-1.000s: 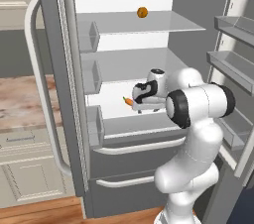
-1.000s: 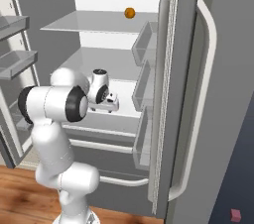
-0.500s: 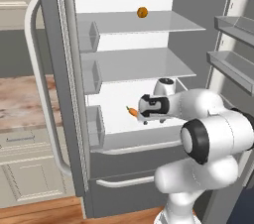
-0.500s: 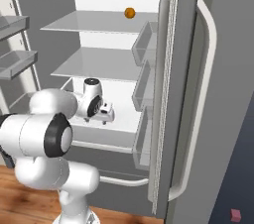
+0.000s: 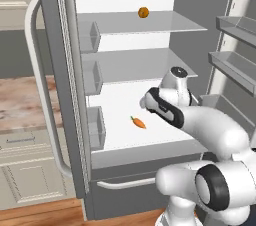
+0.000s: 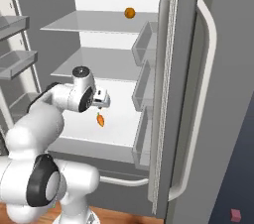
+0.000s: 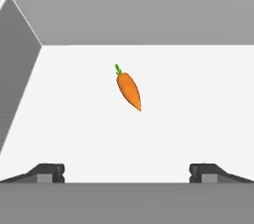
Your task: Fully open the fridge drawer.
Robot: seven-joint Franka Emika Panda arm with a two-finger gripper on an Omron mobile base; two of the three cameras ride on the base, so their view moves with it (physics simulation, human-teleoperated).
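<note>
Jaws: my jaws (image 7: 127, 173) stand wide apart with nothing between them; in the hand view the two dark fingertips (image 7: 48, 172) rise near the bottom corners, far from each other, over a white floor.
Jaws, place: my hand hangs over the fridge drawer, inside the open fridge, above the carrot and not touching it; seen from the right base camera the jaws (image 6: 103, 100) sit just above and beside the carrot.
Fridge drawer: the fridge drawer (image 5: 150, 146) is the wide shallow one at the bottom of the fridge's open compartment, pulled out toward me; its white floor (image 7: 198, 119) is bare apart from the carrot, and its grey front panel (image 5: 145, 157) runs along the near edge.
Drawer handle: the long pale bar handle (image 5: 127, 184) lies horizontally below that front panel, well under my hand; I also see it from the right (image 6: 124, 181).
Carrot: a small orange carrot (image 7: 128, 89) with a green top lies flat on the drawer floor, near the middle (image 5: 138, 122).
Shelves: two glass shelves (image 5: 150, 62) sit above the drawer; a small orange round thing (image 5: 143, 12) rests on the upper one (image 6: 129, 13).
Door bins: small grey door bins (image 5: 94, 77) are stacked on the open door on my left, and more bins (image 5: 235, 65) on the door on my right.
Beyond the fridge: pale cabinets (image 5: 30, 180) and a wooden floor (image 5: 40, 215).
</note>
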